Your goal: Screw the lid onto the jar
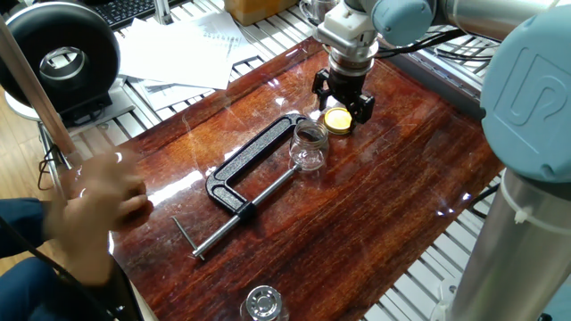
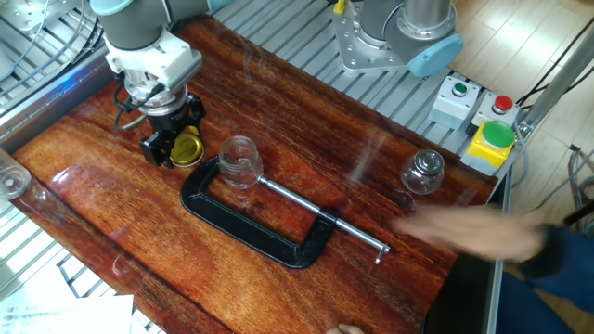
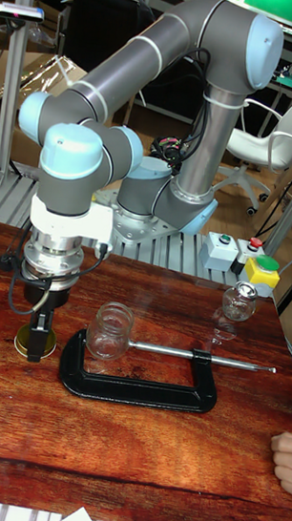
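Observation:
The yellow-gold lid point(image 1: 338, 119) lies flat on the dark wooden table point(image 1: 384, 205), near its far end. My gripper point(image 1: 343, 100) hangs directly over the lid and is open, with a black finger on each side of it. In the other fixed view the lid point(image 2: 186, 148) shows between the fingers of the gripper point(image 2: 174, 137). The small clear jar point(image 1: 310, 145) stands upright and uncapped just beside the lid, held in the mouth of a black C-clamp point(image 1: 245, 169). In the tall view the lid point(image 3: 35, 344) sits on the table under the gripper point(image 3: 40, 325), left of the jar point(image 3: 110, 331).
The C-clamp's point(image 2: 260, 227) screw rod runs along the table's middle. A second clear jar with a silvery top point(image 2: 424, 172) stands near the table end opposite the lid. A person's hand point(image 1: 94, 209) hovers, blurred, over the table edge. A button box point(image 2: 487, 139) sits off the table.

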Available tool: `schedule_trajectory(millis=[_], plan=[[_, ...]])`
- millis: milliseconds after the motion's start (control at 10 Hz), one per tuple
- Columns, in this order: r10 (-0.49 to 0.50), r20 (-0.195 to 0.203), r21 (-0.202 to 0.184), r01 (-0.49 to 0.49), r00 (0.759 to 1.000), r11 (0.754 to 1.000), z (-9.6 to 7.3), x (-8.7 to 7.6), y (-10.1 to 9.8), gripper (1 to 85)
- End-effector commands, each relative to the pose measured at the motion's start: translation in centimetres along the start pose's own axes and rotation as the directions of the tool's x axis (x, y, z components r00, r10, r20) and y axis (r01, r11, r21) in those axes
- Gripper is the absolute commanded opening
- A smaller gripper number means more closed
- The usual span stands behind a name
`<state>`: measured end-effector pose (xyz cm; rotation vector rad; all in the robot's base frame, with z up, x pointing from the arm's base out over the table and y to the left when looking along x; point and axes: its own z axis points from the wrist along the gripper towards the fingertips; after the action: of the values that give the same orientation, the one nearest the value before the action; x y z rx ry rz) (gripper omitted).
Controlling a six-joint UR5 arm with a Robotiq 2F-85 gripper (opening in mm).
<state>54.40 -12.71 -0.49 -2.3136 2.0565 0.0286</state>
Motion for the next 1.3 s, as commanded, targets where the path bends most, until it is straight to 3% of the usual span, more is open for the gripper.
schedule_trajectory(millis=[0, 300, 800, 1000, 1100, 1200], plan=[[0.016, 0.011, 0.005, -0.016, 1.0, 1.0, 0.1, 0.0, -0.1, 76.7], [0.027, -0.01, 0.008, -0.026, 1.0, 1.0, 0.2, 0.9, 0.0, 72.7], [0.065, 0.023, -0.023, -0.065, 0.998, 0.998, 0.3, 0.2, 0.9, 70.3], [0.087, 0.024, -0.029, -0.086, 0.996, 0.996, 0.1, 0.2, 1.0, 65.3], [0.106, 0.011, -0.024, -0.106, 0.994, 0.994, -0.1, 0.5, 0.8, 54.7], [0.141, -0.004, 0.001, -0.141, 0.99, 0.99, -0.4, 1.1, 0.2, 25.0]])
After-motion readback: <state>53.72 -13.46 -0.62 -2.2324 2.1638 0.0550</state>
